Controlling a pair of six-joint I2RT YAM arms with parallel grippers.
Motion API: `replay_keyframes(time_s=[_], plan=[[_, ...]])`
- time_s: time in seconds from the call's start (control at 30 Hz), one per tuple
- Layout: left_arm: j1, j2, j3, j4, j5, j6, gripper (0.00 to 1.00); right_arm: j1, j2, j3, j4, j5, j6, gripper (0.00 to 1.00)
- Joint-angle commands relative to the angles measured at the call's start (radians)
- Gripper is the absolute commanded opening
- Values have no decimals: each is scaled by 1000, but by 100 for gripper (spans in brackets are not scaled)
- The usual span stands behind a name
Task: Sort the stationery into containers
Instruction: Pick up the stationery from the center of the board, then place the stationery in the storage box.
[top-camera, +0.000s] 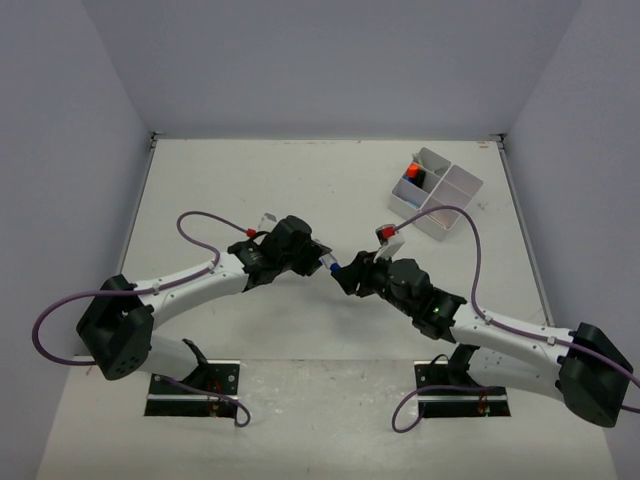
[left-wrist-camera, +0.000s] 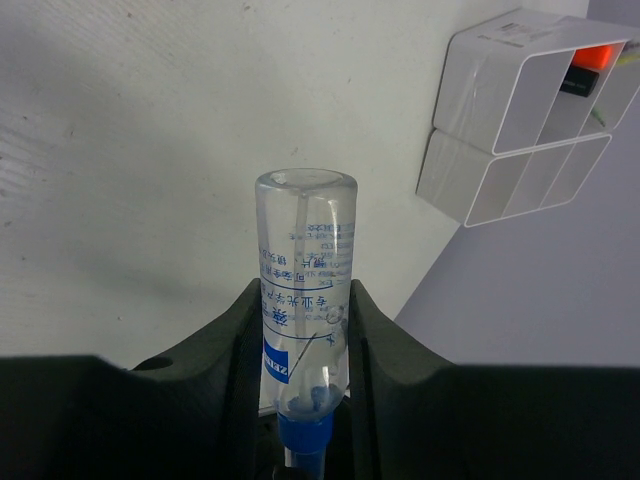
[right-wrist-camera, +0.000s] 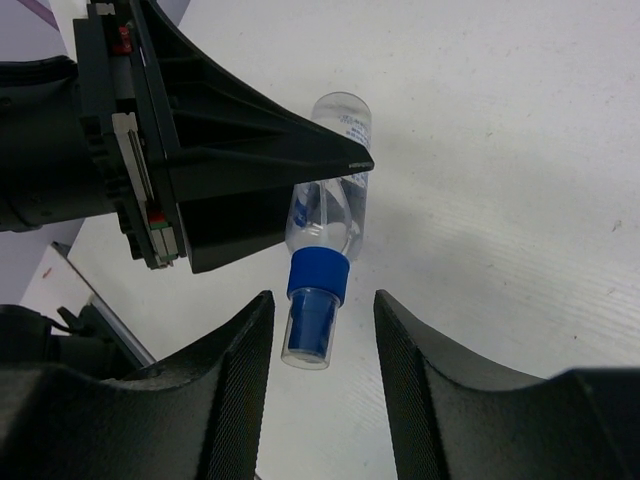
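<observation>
A small clear bottle with blue print, a blue collar and a clear cap hangs above the table, and my left gripper is shut on its body. In the right wrist view the bottle points cap-first between the fingers of my right gripper. That gripper is open, with a gap on each side of the cap. From above, the two grippers meet at mid-table. The white divided tray stands at the back right and holds an orange-capped item.
The tray lies ahead and to the right of the left gripper; an orange and black item shows in one compartment. Purple cables loop from both arms. Grey walls close in the table on three sides.
</observation>
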Motion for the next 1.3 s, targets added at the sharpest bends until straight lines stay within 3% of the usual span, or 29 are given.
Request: replay_keyframes(time_s=[0.0,0.33,0.4,0.5,0.7,0.83,0.9,1.07,1.13,1.27], plan=[[-3,-16,43,52,3,-22,0,9,32,59,47,50,20,45],[-11,-25,32,85,31,-24,0,8,116,121,25,100,36,42],[-11,-38,32,88,20,-24,0,9,122,116,33,97,42,38],[-10,-51,31,91,2,-22,0,9,122,113,35,92,48,12],[-10,-64,20,111,-22,-12,0,9,87,120,-2,86,58,0],[-11,-61,-2,158,-16,6,1,8,67,138,-42,86,54,0],[-11,-57,-13,188,-12,20,14,9,61,148,-61,81,50,0],[-10,-57,-60,303,5,63,79,0,37,163,-103,89,46,0],[-10,-53,-58,322,9,76,96,-9,30,169,-121,90,42,0],[-11,-35,42,207,-33,154,100,-34,19,194,-207,130,28,0]])
